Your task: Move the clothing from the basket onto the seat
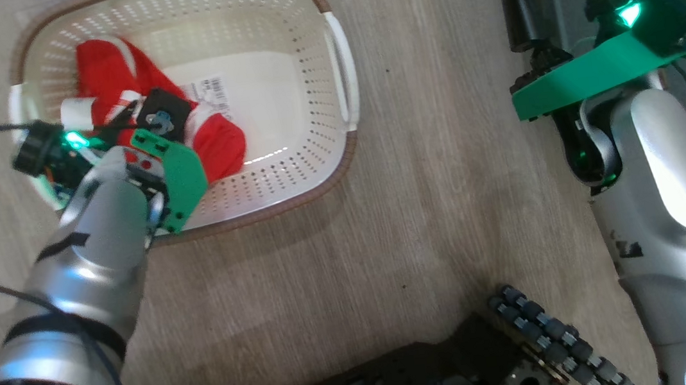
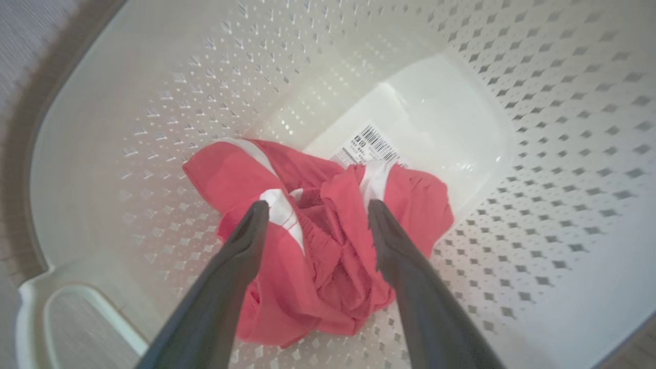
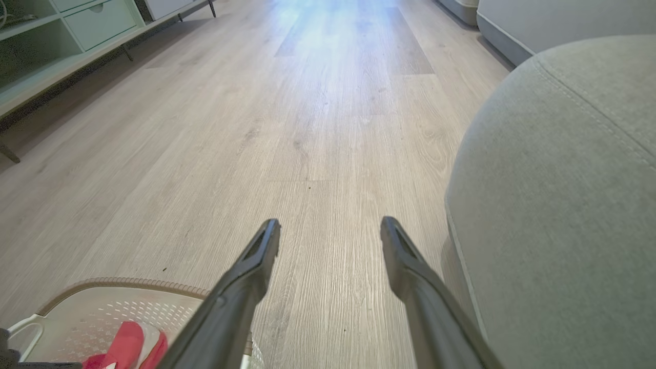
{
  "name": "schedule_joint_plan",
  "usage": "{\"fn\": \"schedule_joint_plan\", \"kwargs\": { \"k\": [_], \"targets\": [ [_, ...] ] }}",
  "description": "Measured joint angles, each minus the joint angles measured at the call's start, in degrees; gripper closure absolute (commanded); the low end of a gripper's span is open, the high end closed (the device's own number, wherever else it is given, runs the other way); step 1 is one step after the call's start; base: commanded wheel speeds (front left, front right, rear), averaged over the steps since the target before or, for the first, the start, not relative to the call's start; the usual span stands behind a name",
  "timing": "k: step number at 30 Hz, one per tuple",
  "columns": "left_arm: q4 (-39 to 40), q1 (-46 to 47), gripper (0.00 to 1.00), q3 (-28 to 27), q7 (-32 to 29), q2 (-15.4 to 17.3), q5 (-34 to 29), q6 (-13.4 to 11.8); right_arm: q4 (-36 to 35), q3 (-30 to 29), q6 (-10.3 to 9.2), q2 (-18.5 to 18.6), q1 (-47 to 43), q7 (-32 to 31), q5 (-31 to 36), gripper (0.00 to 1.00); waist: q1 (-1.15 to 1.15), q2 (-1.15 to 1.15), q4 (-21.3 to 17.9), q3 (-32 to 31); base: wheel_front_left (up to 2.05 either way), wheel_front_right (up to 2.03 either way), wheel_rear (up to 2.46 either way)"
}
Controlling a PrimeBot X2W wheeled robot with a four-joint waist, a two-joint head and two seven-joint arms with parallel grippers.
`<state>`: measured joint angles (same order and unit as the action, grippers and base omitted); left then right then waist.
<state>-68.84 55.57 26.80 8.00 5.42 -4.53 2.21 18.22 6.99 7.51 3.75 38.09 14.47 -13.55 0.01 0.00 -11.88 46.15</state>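
Left gripper (image 2: 316, 205), jaws wide and empty, poised over the clothing (image 2: 328, 261) crumpled in the basket (image 2: 154, 102): light, soft, thin fabric that will likely bunch and drape, best pinched at the raised fold between its jaws.

The pale wood-grain floor (image 1: 436, 220) carries the cream perforated basket (image 1: 309, 125) with its brown rim, and the grey-green seat (image 3: 564, 205) stands on it apart from the basket.

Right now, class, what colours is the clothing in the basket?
The clothing is red with white stripes; left wrist view.
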Motion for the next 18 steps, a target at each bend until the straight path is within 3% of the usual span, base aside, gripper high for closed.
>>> {"fn": "schedule_joint_plan", "kwargs": {
  "k": [5,18],
  "targets": [
    [-3.5,3.4,0.00,3.8,-5.3,2.1,-3.9,-2.4,-0.9,1.3,0.00,-0.1,0.2,0.0,-2.8,0.00,0.00,0.00,-2.5,2.1,0.00,0.00,0.00],
    [-5.2,6.5,0.00,11.2,-15.3,7.3,-10.4,-3.9,-3.8,4.5,0.00,-0.2,0.5,0.0,-8.0,0.00,-0.01,0.00,-7.8,6.0,0.00,0.00,0.00]
  ]
}}
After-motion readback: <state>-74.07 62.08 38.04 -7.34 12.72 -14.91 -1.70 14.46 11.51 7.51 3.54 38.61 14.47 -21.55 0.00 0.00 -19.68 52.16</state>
